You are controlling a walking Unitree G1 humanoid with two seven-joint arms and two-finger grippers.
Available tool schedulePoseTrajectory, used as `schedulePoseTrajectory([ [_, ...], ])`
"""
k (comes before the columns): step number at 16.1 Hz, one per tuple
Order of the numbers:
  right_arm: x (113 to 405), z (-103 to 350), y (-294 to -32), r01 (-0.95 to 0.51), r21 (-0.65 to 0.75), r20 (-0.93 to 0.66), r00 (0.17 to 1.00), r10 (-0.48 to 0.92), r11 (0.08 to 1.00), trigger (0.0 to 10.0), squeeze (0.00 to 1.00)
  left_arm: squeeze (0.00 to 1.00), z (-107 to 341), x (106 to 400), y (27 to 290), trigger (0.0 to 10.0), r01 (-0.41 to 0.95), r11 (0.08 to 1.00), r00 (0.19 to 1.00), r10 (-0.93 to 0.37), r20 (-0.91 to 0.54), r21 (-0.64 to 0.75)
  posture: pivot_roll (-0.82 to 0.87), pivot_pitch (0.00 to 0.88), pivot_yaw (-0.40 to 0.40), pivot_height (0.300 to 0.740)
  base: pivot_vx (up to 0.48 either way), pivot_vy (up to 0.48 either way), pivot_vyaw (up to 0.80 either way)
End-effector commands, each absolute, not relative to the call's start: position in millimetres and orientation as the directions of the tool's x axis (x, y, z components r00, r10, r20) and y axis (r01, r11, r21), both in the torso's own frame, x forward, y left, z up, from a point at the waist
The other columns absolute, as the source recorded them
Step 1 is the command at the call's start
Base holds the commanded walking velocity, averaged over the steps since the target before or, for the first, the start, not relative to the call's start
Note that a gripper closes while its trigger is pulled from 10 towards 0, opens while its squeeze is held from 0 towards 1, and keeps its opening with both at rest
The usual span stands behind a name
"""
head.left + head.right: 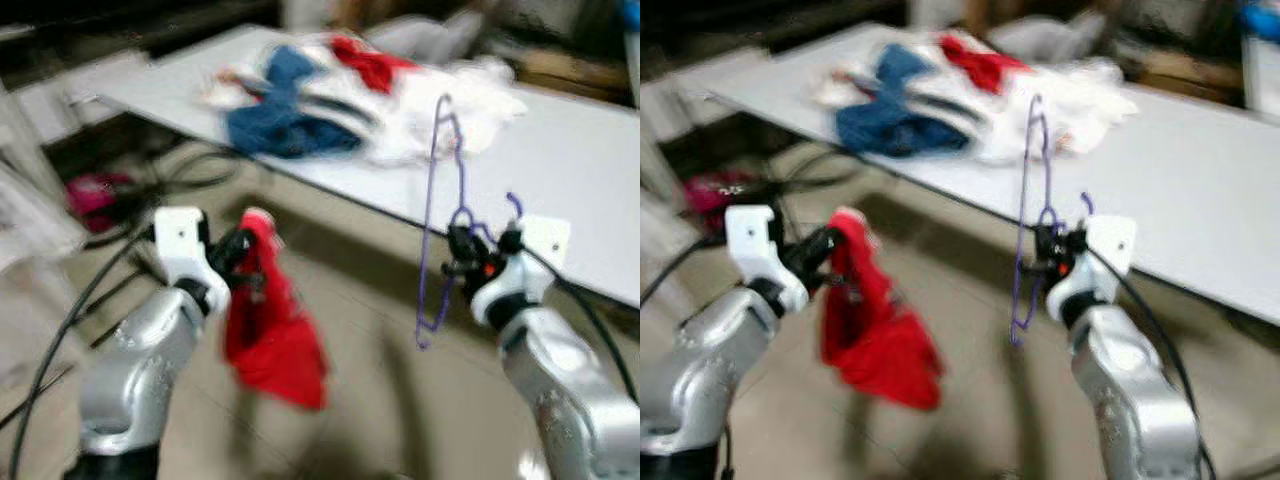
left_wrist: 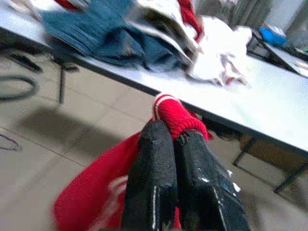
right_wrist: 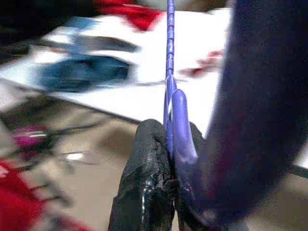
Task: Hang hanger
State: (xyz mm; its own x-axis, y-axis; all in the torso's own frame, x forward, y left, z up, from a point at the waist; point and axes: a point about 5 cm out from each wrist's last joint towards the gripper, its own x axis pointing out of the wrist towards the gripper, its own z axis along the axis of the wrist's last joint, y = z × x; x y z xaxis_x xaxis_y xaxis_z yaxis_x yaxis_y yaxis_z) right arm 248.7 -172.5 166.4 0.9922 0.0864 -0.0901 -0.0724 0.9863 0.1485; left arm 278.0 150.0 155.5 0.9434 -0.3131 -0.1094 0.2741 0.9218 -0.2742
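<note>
My right gripper (image 1: 462, 252) is shut on a purple wire hanger (image 1: 438, 210), held upright in front of the white table (image 1: 590, 170); its black fingers (image 3: 149, 183) clamp the hanger (image 3: 170, 72) near its neck. My left gripper (image 1: 243, 250) is shut on a red garment (image 1: 272, 330) that hangs limp over the floor, left of the hanger. In the left wrist view the black fingers (image 2: 156, 183) pinch the red garment (image 2: 178, 115) at a white-striped cuff. The two grippers are apart, at about the same height.
On the white table lies a pile of clothes (image 1: 340, 95): blue, red and white pieces. Black cables (image 1: 200, 175) run across the tiled floor at the left, near a pink object (image 1: 95, 192). More furniture stands behind the table.
</note>
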Motion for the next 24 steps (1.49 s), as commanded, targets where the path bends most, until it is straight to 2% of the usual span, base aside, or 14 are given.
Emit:
schedulePoseTrajectory([
  [1,249.5,176.6,-173.8,-0.075,0.152,-0.057,0.995,0.085,0.985,10.0,0.00,0.00,164.0,280.1,146.0,10.0,0.287,0.930,0.943,-0.316,-0.101,-0.229,0.05,0.000,0.007,0.740,0.000,0.000,-0.80],
  [3,253.4,173.0,-172.7,-0.102,0.128,-0.078,0.991,0.113,0.986,10.0,0.00,0.00,166.0,278.1,149.2,10.0,0.289,0.942,0.943,-0.311,-0.122,-0.169,0.05,0.000,0.014,0.740,0.000,0.000,-0.80],
  [5,251.5,172.0,-172.6,-0.089,0.133,-0.081,0.992,0.101,0.987,10.0,0.00,0.00,165.3,277.1,149.9,10.0,0.336,0.924,0.930,-0.356,-0.092,-0.183,0.01,0.000,0.033,0.740,0.000,0.000,-0.80],
  [7,247.7,176.3,-173.6,-0.069,0.157,-0.079,0.994,0.082,0.985,10.0,0.00,0.00,165.9,278.8,145.0,10.0,0.378,0.917,0.919,-0.389,-0.071,-0.127,0.01,0.000,0.017,0.740,0.000,0.000,-0.80],
  [10,253.0,171.7,-174.1,-0.139,0.049,-0.144,0.979,0.144,0.989,10.0,0.00,0.00,171.8,273.5,137.6,10.0,0.386,0.909,0.917,-0.397,-0.042,-0.154,0.01,0.000,0.007,0.740,0.000,0.000,-0.80],
  [14,247.7,172.5,-175.9,-0.133,0.031,-0.150,0.979,0.136,0.991,10.0,0.00,0.00,163.4,275.1,134.0,10.0,0.397,0.906,0.912,-0.407,-0.045,-0.146,-0.01,0.000,-0.004,0.740,0.000,0.000,-0.78],
  [16,251.4,173.1,-177.3,-0.183,-0.026,-0.147,0.973,0.177,0.983,10.0,0.00,0.00,172.2,276.8,130.1,10.0,0.404,0.902,0.913,-0.408,0.001,-0.155,0.01,0.000,-0.007,0.740,0.000,0.000,-0.78],
  [19,248.6,174.6,-176.0,-0.204,-0.043,-0.142,0.970,0.196,0.978,10.0,0.00,0.00,162.1,275.9,136.8,10.0,0.378,0.916,0.922,-0.385,-0.032,-0.137,-0.02,0.000,0.002,0.740,0.000,0.000,-0.78],
  [21,246.0,174.2,-173.3,-0.240,-0.031,-0.135,0.963,0.234,0.970,10.0,0.00,0.00,165.7,282.0,142.1,10.0,0.340,0.932,0.938,-0.346,-0.027,-0.128,-0.01,0.000,0.000,0.740,0.281,0.000,0.00],
  [24,241.3,169.6,-168.0,-0.388,-0.112,-0.184,0.913,0.365,0.915,10.0,0.00,0.00,175.2,290.7,142.9,10.0,0.361,0.925,0.931,-0.364,-0.001,-0.120,-0.01,0.000,0.004,0.740,0.316,0.000,0.00],
])
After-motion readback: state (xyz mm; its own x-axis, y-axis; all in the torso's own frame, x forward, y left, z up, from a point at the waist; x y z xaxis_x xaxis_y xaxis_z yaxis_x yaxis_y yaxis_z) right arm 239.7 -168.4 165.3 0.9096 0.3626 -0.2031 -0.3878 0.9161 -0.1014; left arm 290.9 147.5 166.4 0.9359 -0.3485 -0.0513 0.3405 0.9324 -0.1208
